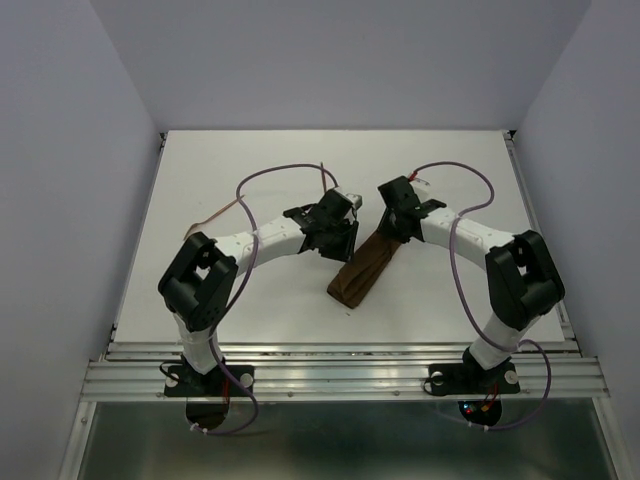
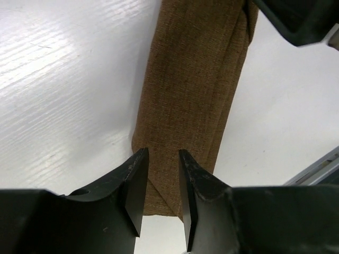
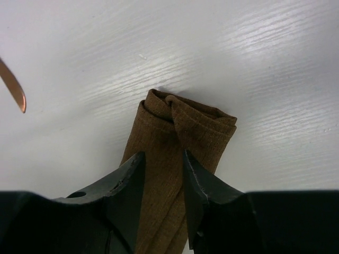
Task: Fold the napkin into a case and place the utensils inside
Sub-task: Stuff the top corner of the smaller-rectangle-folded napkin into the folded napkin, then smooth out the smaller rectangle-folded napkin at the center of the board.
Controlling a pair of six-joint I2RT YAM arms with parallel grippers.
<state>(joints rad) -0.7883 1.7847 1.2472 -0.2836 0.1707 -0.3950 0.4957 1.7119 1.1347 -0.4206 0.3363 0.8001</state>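
The napkin (image 1: 366,268) lies on the white table (image 1: 250,170) folded into a narrow dark brown case, running diagonally between the two arms. My left gripper (image 1: 338,232) hovers at the case's left side. In the left wrist view its jaws (image 2: 163,153) stand apart over one end of the case (image 2: 193,90), gripping nothing. My right gripper (image 1: 398,212) is over the case's far end. The right wrist view shows it (image 3: 163,156) open above the cloth, short of the rolled end (image 3: 185,114). One utensil's reddish-brown tip (image 3: 15,90) pokes in at the left edge of that view.
Purple cables (image 1: 280,175) loop over the table behind both arms. A thin reddish-brown stick (image 1: 218,214) lies beside the left arm. A metal rail (image 1: 340,365) borders the near edge, and white walls close in the table on three sides.
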